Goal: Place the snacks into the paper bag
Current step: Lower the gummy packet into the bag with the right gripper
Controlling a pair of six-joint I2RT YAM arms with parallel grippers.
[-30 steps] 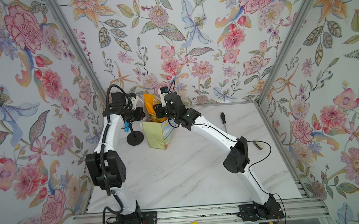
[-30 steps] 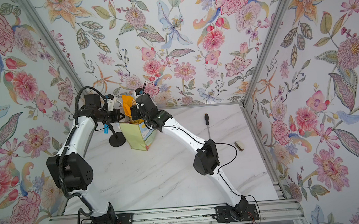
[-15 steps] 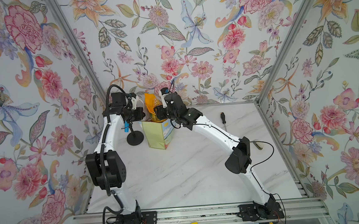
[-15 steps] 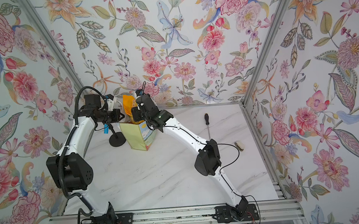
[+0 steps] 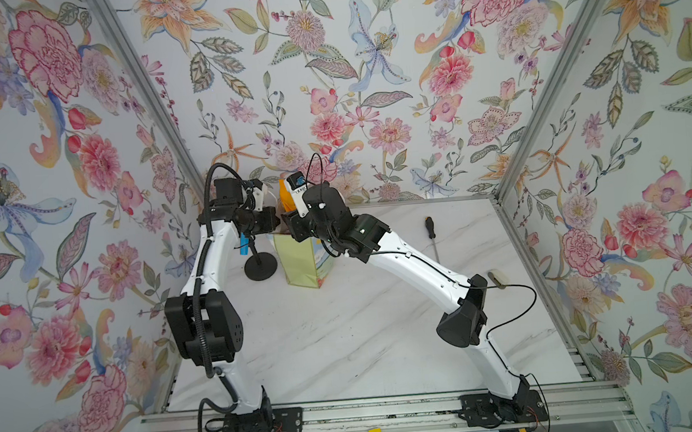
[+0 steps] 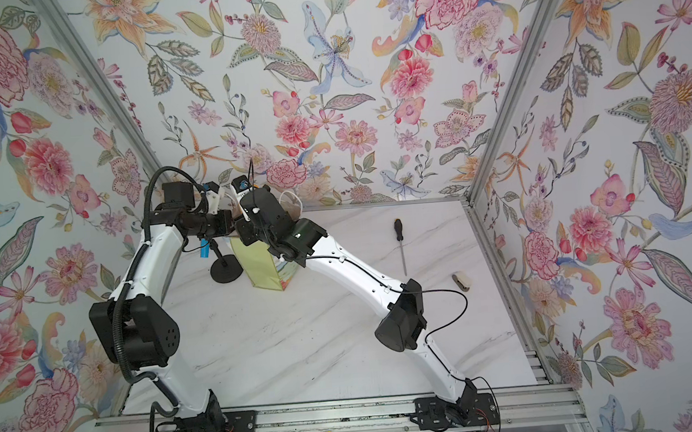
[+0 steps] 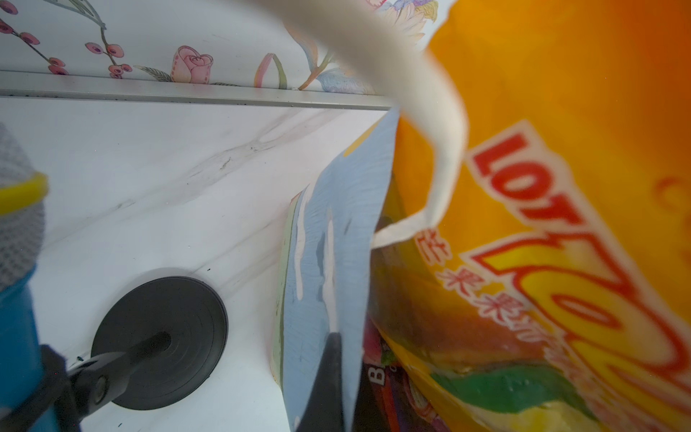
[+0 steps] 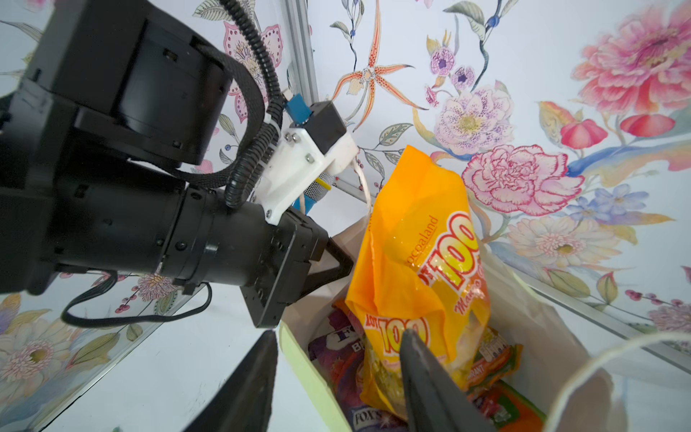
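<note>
Releasing snack | left gripper (image 8: 346,267) pinched shut on rim of small sky-painted paper bag (image 5: 300,266), steadying it | glossy yellow-orange "100" plastic packet (image 8: 418,243) stands inside bag, top above rim | right gripper (image 8: 340,333) jaws apart in free air above bag | best: withdraw straight up, clear of white cord handles (image 7: 447,157)
</note>
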